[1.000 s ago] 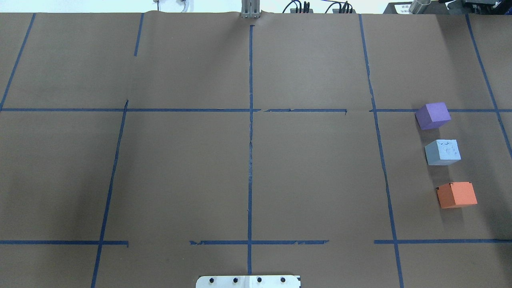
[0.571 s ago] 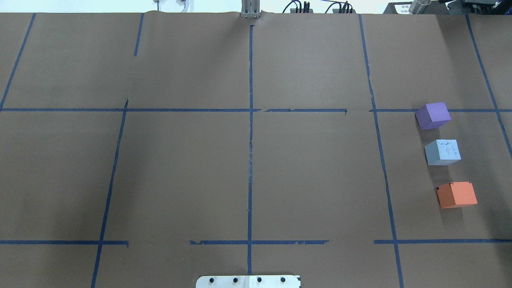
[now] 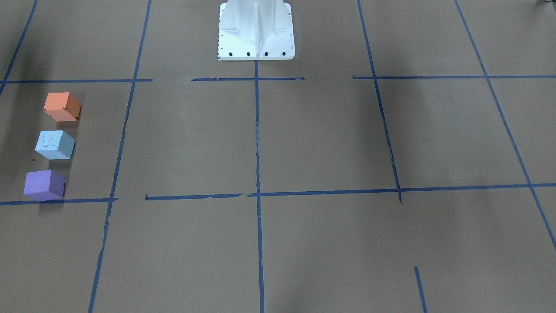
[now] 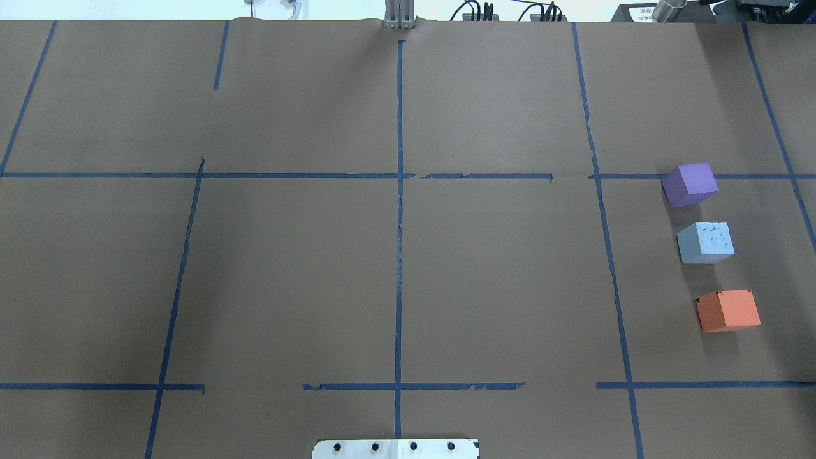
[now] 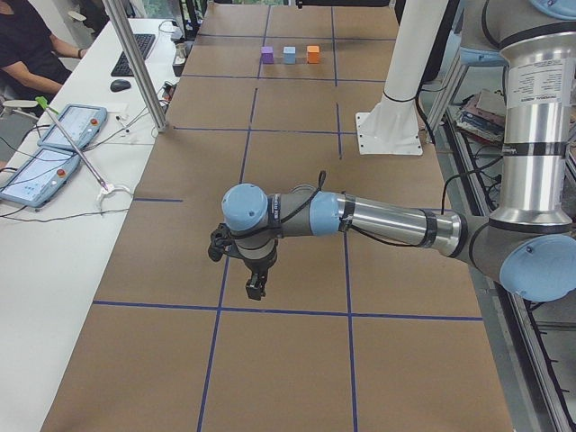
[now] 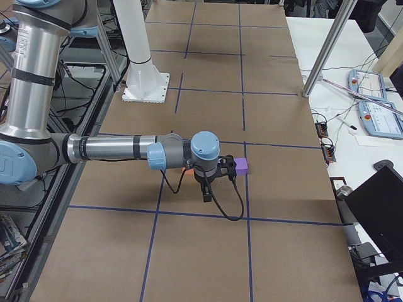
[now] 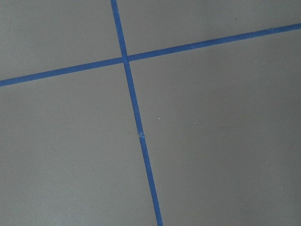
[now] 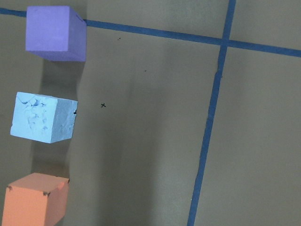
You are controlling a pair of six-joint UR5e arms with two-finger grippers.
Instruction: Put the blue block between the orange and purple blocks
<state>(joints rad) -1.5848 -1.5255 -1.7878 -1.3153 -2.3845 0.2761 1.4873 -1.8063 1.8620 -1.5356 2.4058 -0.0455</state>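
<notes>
Overhead, your blue block (image 4: 706, 243) already sits between the purple block (image 4: 690, 184) and the orange block (image 4: 728, 310), touching neither, so I judge you should leave them alone and lift straight away. From the sides, the left gripper (image 5: 256, 290) hangs far off and the right gripper (image 6: 206, 195) near the blocks (open or closed, I cannot tell). The right wrist view shows no writing, only a small inked cross (image 8: 103, 105).
</notes>
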